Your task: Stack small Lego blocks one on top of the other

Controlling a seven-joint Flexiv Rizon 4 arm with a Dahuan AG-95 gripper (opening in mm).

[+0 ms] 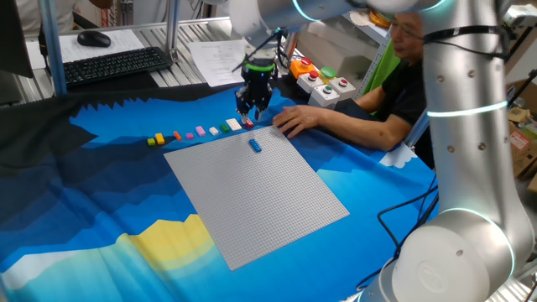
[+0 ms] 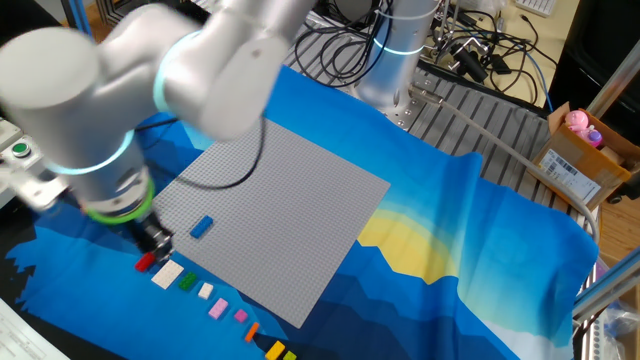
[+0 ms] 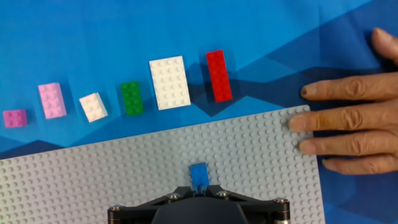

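The small Lego blocks lie in a row on the blue cloth beside the grey baseplate: pink, pink, white, green, a larger white one and red. An orange block and a yellow one end the row. A blue block sits on the baseplate. My gripper hangs just above the red block, with nothing seen in it. The hand view shows only its black body, so the gap between the jaws is unclear.
A person's hand rests on the baseplate's corner near the red block. Behind the cloth stand a button box, a keyboard and papers. My arm's cable trails across the cloth.
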